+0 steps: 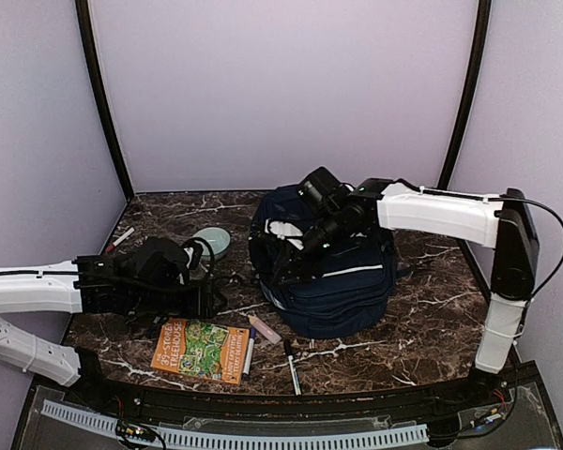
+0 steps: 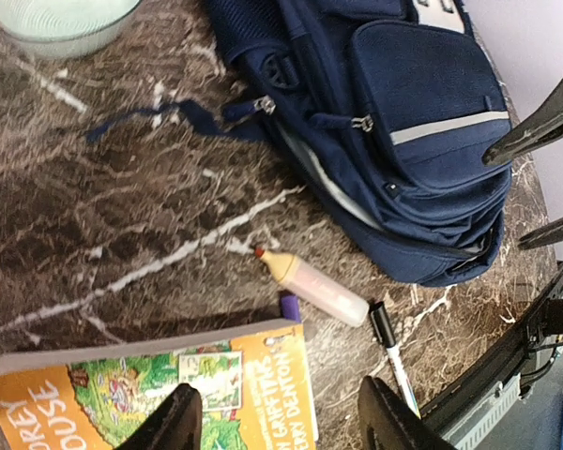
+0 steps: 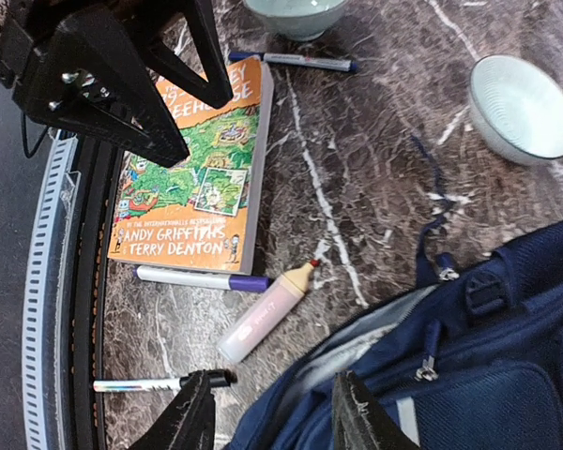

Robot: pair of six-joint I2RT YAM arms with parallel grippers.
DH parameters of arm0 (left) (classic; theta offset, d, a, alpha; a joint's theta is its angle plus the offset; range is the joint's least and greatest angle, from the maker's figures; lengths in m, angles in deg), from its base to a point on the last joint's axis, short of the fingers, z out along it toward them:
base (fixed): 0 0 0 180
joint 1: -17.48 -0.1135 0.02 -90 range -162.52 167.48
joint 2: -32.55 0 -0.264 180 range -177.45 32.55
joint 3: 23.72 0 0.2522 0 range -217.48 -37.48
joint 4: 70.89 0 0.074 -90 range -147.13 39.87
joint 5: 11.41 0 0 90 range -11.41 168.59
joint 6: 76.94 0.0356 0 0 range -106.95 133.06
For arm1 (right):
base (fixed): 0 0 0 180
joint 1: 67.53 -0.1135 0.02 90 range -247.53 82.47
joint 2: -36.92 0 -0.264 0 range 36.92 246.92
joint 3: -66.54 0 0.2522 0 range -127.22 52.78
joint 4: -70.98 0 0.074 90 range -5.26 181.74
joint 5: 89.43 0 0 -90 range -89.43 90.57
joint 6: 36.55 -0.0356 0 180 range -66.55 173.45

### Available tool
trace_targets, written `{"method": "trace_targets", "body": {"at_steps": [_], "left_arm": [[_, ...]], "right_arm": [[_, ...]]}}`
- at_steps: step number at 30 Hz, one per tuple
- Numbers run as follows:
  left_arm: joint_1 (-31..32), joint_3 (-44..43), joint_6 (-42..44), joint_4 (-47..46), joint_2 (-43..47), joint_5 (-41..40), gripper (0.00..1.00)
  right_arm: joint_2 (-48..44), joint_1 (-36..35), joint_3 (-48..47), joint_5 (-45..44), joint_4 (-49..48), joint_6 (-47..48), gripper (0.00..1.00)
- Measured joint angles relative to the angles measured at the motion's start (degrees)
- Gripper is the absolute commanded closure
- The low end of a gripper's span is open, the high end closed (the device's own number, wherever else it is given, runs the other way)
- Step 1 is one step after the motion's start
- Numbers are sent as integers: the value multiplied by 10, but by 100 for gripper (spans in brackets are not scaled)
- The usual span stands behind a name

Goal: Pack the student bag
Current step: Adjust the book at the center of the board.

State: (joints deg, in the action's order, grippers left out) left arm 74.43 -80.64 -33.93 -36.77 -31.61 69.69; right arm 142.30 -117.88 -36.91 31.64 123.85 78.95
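the large navy-blue fabric backpack (image 1: 333, 281) with white reflective stripes lies on the dark brown, white-veined marble bench (image 1: 432, 309), right of centre, with its top toward the back wall. the right arm reaches in from the right over the bag's upper end. in the right wrist view the right fingers (image 3: 195, 412) stand parted above the bag's open rim, where pale grey lining shows. nothing is seen clamped between them, and i cannot tell whether they touch the fabric.

the left fingers (image 2: 183, 417) are part open with nothing between them. they hover over the orange paperback book (image 2: 159, 394) with a green cartoon cover, which lies flat near the front edge, left of the bag. just beside the book's right edge lies a white marker with a purple cap (image 3: 202, 279). next to it is a pale pink highlighter with a tan cap (image 2: 314, 286), tilted with its cap end toward the back, near the bag but apart from it. a slim white pen with a black cap (image 2: 392, 356) lies just past the highlighter, toward the front edge.

a pale green ribbed bowl (image 1: 211, 242) sits left of the bag, behind the left arm. the right wrist view shows a second bowl (image 3: 296, 14) of the same kind further left, and a white pen with dark blue ends (image 3: 291, 61) beyond the book's far end. a loose navy strap (image 2: 159, 117) trails from the bag across the bench toward the nearer bowl.
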Motion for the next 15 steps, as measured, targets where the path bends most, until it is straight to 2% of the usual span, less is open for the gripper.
{"method": "trace_targets", "body": {"at_steps": [9, 15], "left_arm": [[32, 57, -152, 39, 32, 48, 36], [45, 111, -238, 55, 73, 71, 37]], "right_arm": [[180, -61, -90, 5, -3, -52, 55], [235, -80, -123, 6, -5, -81, 55]]}}
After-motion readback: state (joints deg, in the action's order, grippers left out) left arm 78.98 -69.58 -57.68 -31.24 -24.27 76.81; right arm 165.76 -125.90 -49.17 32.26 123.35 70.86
